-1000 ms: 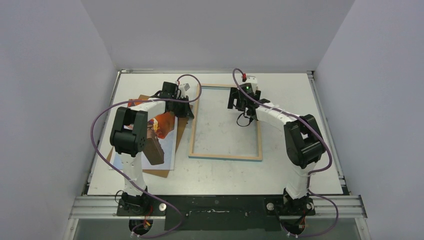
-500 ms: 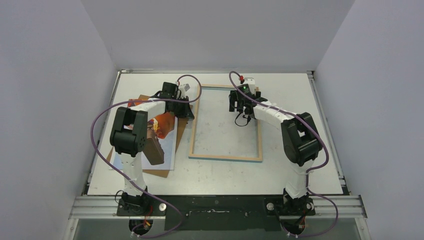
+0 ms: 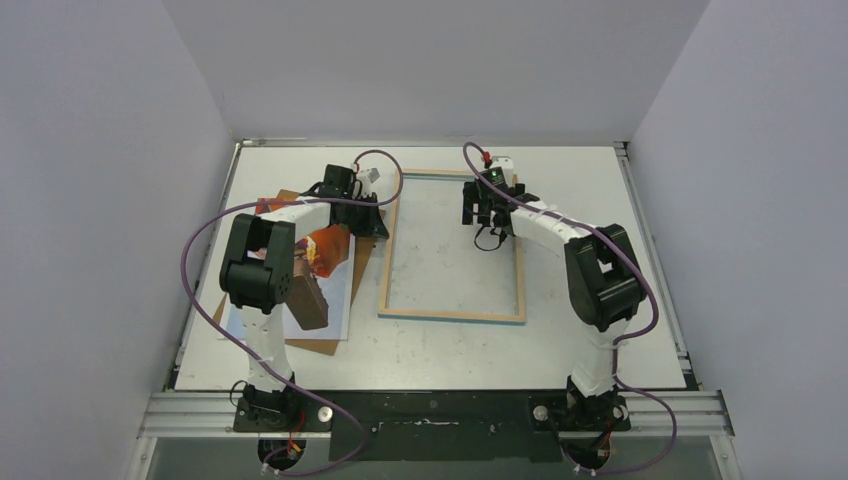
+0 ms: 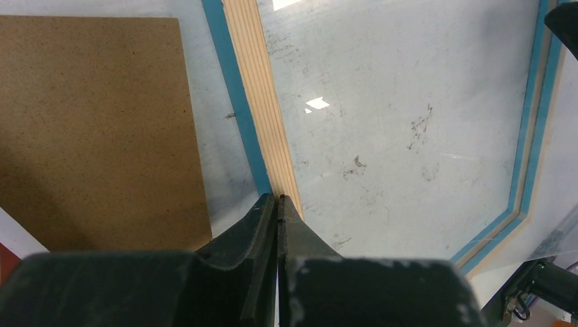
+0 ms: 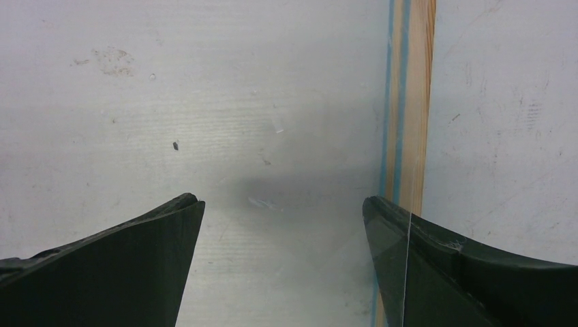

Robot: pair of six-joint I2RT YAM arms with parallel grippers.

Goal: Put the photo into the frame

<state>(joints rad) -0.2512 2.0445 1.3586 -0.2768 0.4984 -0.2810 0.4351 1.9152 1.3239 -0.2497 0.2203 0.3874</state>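
Note:
The frame lies flat mid-table with its light wood side up; a thin blue border shows along the rail. The photo, orange and red, lies left of the frame on a brown backing board, partly hidden by the left arm. Only its white-and-red corner shows in the left wrist view. My left gripper is shut, with its tips at the frame's left rail and nothing between them. My right gripper hangs open inside the frame's upper right corner, one finger over the right rail.
The brown backing board fills the left of the left wrist view, close beside the frame. Glare inside the frame suggests a clear pane. White walls enclose the table on three sides, and purple cables loop over both arms.
The right wrist has shifted slightly over the frame's upper right part. The left arm, the frame and the photo have not moved.

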